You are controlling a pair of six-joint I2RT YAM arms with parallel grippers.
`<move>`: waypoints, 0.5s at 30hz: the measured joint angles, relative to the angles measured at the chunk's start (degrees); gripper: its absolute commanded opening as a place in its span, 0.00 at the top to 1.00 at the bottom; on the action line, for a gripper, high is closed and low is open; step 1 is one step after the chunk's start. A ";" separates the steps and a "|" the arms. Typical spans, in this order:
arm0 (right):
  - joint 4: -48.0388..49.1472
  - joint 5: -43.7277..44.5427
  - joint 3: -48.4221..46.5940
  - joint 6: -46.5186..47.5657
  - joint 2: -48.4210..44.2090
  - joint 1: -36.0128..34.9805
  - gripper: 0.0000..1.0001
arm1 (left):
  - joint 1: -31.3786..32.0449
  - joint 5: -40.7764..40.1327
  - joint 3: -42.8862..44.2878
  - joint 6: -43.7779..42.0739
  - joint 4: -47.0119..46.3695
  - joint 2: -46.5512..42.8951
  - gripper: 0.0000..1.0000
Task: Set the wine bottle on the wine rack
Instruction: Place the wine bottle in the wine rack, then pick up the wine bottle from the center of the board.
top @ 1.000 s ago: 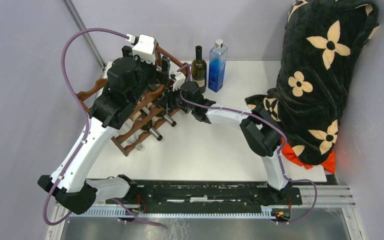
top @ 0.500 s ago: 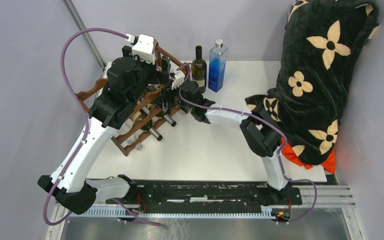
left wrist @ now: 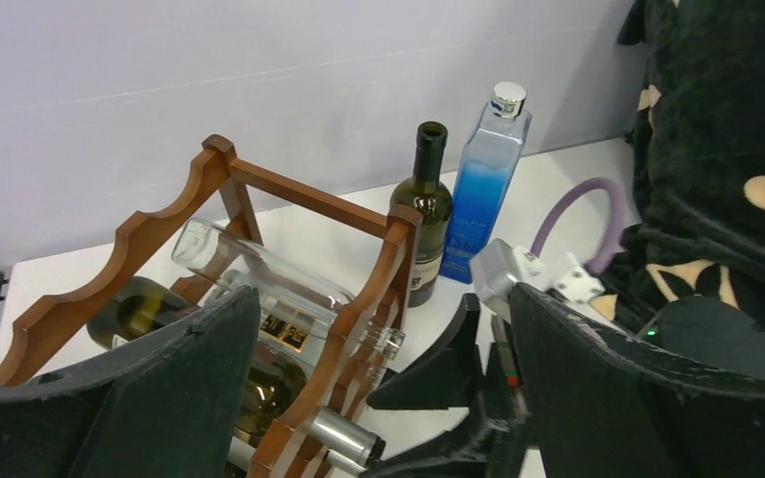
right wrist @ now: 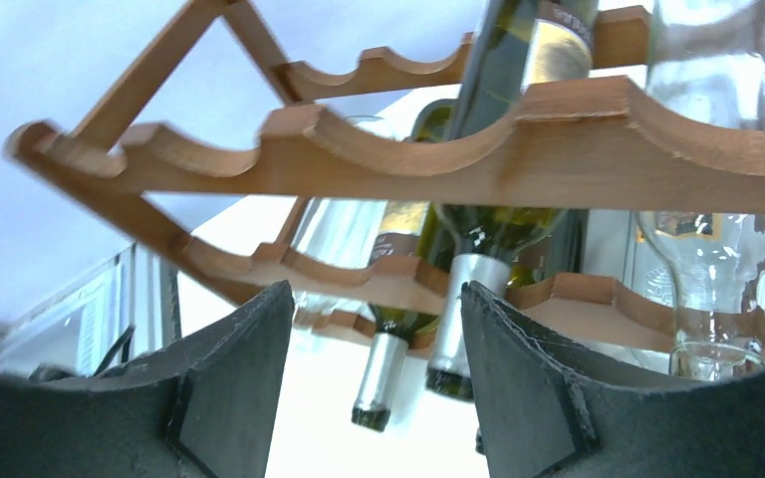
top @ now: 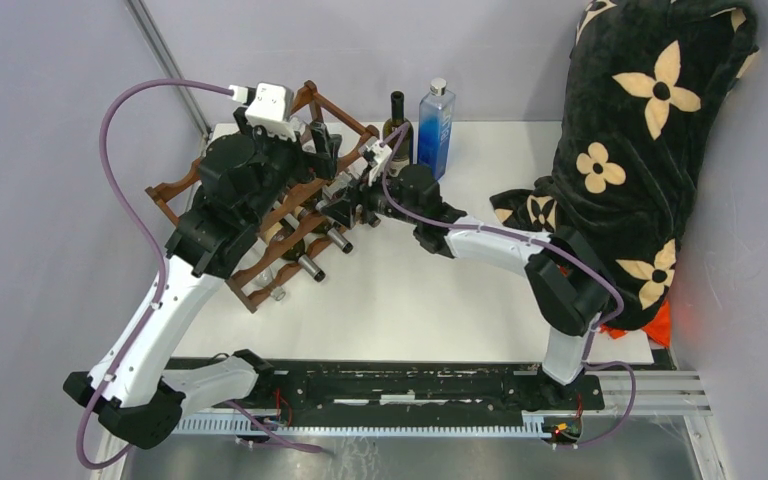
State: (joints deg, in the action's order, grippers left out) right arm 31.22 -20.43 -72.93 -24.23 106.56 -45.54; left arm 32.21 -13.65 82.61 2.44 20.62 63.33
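Bottles already fill much of the wine rack (top: 172,190), which stands at the back left of the table (top: 440,290), tilted on its wavy rails; the wine bottle (right wrist: 508,60), dark green with a silver-capped neck, lies across two scalloped rails, its neck poking out past the nearer rail towards the right wrist camera; a second green bottle (right wrist: 374,378) lies just beside it on the left, lower down, and a clear glass bottle (right wrist: 717,249) rests in the next scallop to the right.

The right gripper (right wrist: 374,294) sits close in front of the rack, level with the bottle necks; its fingers (right wrist: 229,398) stand apart with nothing between them, and they touch no bottle.

The left gripper (left wrist: 383,299) hangs above the rack, near its top corner; its fingers (left wrist: 159,388) are spread wide and hold nothing; below them the left wrist camera sees the clear bottle lying high in the rack.

At the back edge of the table, just beside the rack, a standing bottle (left wrist: 424,214) of dark glass is upright and open-mouthed; a blue bottle (left wrist: 483,189) stands next to it; a black flowered blanket (top: 640,150) is heaped at the right.
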 measured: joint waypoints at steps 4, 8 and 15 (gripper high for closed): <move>1.03 -5.46 6.27 5.55 -6.23 0.85 0.19 | 0.00 0.79 -2.47 1.68 -2.19 -1.90 0.00; 0.70 -10.95 13.31 14.10 -13.97 2.93 0.11 | 0.00 1.88 -4.28 3.56 -4.52 -2.64 0.00; -5.53 -15.58 16.17 28.83 -23.43 13.49 0.02 | 0.00 4.39 -5.97 5.29 -7.78 -1.97 0.00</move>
State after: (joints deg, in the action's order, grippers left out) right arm 25.69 -36.01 -56.75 4.60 83.13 -32.05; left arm 32.21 -9.26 76.64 7.73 12.84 61.36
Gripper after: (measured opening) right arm 0.972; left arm 0.996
